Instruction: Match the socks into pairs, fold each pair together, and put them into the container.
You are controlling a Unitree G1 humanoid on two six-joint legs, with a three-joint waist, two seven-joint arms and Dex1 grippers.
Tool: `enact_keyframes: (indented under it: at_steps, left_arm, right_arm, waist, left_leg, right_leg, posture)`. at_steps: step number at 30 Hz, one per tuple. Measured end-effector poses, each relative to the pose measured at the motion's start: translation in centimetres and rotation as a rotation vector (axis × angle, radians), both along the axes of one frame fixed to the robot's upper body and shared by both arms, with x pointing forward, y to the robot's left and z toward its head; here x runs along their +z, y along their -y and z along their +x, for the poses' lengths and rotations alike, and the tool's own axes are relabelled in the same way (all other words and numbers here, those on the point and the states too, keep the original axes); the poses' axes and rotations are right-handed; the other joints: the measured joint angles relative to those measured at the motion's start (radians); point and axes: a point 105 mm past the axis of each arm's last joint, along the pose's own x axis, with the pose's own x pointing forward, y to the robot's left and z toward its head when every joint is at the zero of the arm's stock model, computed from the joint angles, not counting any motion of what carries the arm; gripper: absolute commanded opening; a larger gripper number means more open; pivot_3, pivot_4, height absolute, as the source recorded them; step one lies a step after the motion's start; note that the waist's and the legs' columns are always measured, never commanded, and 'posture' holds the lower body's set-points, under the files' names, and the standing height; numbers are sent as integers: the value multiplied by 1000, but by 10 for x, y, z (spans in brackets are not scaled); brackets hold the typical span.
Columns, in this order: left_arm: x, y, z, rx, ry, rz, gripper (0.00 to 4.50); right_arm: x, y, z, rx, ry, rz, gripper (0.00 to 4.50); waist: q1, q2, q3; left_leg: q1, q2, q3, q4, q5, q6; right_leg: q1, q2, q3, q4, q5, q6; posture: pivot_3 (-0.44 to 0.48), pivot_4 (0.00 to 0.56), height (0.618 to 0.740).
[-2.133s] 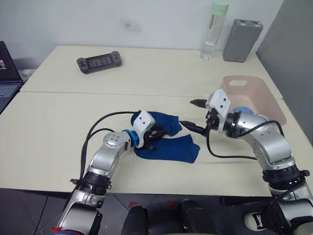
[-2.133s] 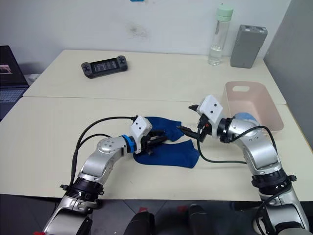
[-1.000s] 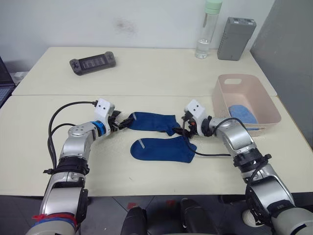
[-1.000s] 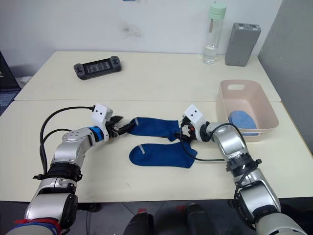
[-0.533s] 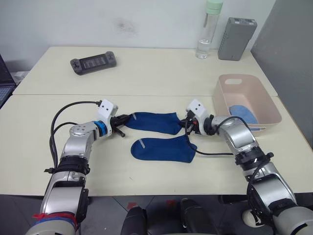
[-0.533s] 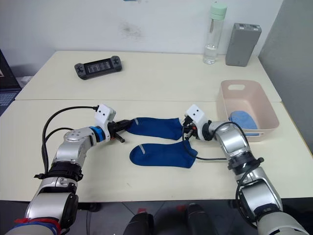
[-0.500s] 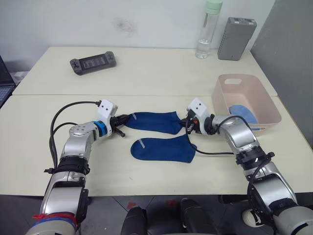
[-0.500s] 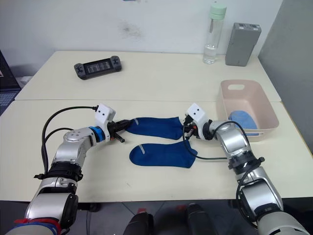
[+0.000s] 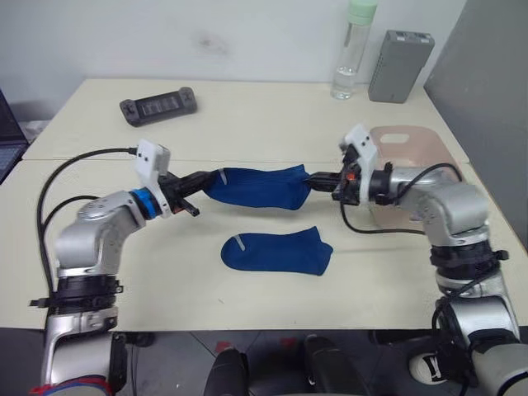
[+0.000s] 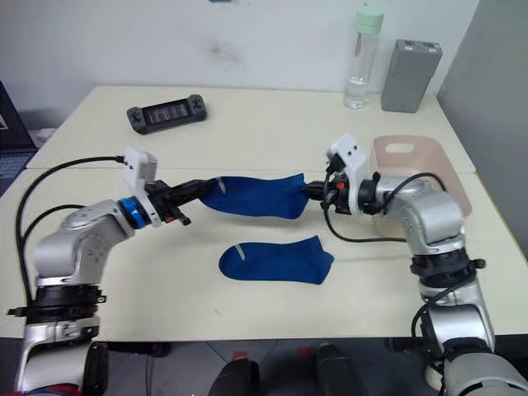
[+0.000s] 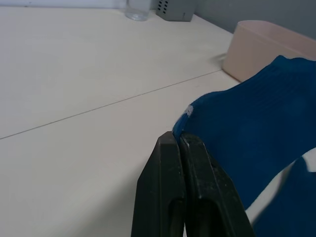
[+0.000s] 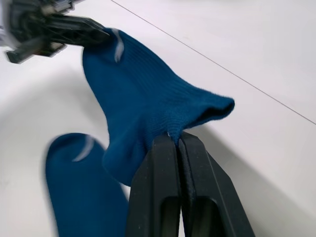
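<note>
A dark navy sock hangs stretched in the air between my two grippers. My left gripper is shut on its toe end, and the pinch is close up in the left wrist view. My right gripper is shut on its cuff end, seen up close in the right wrist view. The second navy sock lies flat on the table below and in front of the held one. The pale pink container stands at the right, partly behind my right arm, and its inside is hidden.
A black game controller lies at the back left. A water bottle and a grey box stand at the back right. A laptop's edge shows at the far left. A seam runs across the table behind the socks.
Both grippers have closed on the ends of the far navy sock and lifted it off the table, pulling it taut. The near sock has stayed where it was.
</note>
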Motion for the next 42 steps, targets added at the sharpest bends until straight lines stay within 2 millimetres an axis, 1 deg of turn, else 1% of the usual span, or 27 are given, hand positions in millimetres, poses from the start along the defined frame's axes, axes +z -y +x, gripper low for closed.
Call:
enact_keyframes:
  at_steps: [3,5,7,8,10,12,14,18,22,25,28,33,38,42]
  left_arm:
    - [2,5,-23,-47,-56,-20,12]
    - [-7,9,-41,-77,-123,-13,12]
    - [-16,9,-51,-84,-180,-16,12]
    - [-22,10,-56,-84,-204,-12,12]
    - [-37,9,-67,-80,-250,18,12]
    - [-50,10,-71,-65,-281,33,12]
    - [-57,16,-70,-63,-289,23,12]
    - [-64,22,-64,-49,-254,52,12]
    - [-65,24,-58,-32,-230,47,12]
    - [-68,29,-58,-45,-237,41,12]
    - [-74,28,-62,-43,-256,41,12]
    - [-78,24,-68,-36,-272,46,12]
    - [-76,22,-67,-29,-253,51,12]
    - [-80,24,-64,-26,-246,53,12]
  right_arm:
    - [0,7,-25,53,-74,15,0]
    - [-7,11,-45,94,-139,10,0]
    - [-15,12,-57,112,-188,10,0]
    - [-20,12,-62,112,-203,6,0]
    - [-37,14,-71,99,-242,-10,0]
    - [-53,15,-75,78,-277,-25,0]
    - [-59,14,-73,60,-271,-42,0]
    - [-63,16,-65,30,-226,-62,0]
    - [-77,22,-52,-14,-220,-88,0]
    - [-81,24,-46,-29,-205,-92,0]
    - [-87,26,-40,-45,-199,-102,0]
    - [-89,27,-35,-44,-192,-104,0]
    - [-96,29,-33,-52,-208,-121,0]
    - [-97,29,-32,-56,-213,-122,0]
  waist:
    - [0,0,0]
    - [0,0,0]
    - [-1,0,0]
    - [-2,0,0]
    - [-2,0,0]
    - [-1,0,0]
    - [-1,-1,0]
    - [0,-1,0]
    - [0,-1,0]
    - [0,-1,0]
    - [0,-1,0]
    - [0,-1,0]
    - [0,-1,0]
    - [1,-1,0]
  left_leg:
    - [0,0,0,0,0,0]
    - [1,0,0,0,0,0]
    - [1,0,1,0,0,0]
    - [1,0,1,0,0,0]
    - [2,0,1,0,0,0]
    - [2,0,2,0,0,0]
    - [2,0,2,1,0,0]
    - [2,0,2,1,0,0]
    - [1,0,3,0,0,0]
    - [1,0,3,0,0,0]
    - [1,0,3,0,0,0]
    - [1,0,3,0,0,0]
    - [1,0,3,0,0,0]
    - [1,0,3,0,0,0]
  right_leg:
    - [0,0,0,0,-1,2]
    - [1,0,0,0,-1,2]
    - [1,0,1,0,-1,2]
    - [0,0,1,-1,-2,2]
    - [1,0,1,-1,-2,2]
    - [1,0,2,-2,-2,2]
    - [1,0,3,-2,-1,3]
    - [1,0,3,-2,-1,3]
    - [0,0,3,-4,-1,3]
    - [1,0,3,-5,-1,3]
    - [1,0,3,-6,-1,3]
    - [1,0,3,-6,-1,3]
    - [1,0,3,-7,-1,3]
    - [1,0,3,-7,-1,3]
  posture:
    - [0,150,740]
    - [0,150,740]
    - [0,150,740]
    - [0,150,740]
    - [0,150,740]
    - [0,150,740]
    - [0,150,740]
    - [0,150,740]
    - [0,150,740]
    - [0,150,740]
    - [0,150,740]
    - [0,150,740]
    - [0,150,740]
    - [0,150,740]
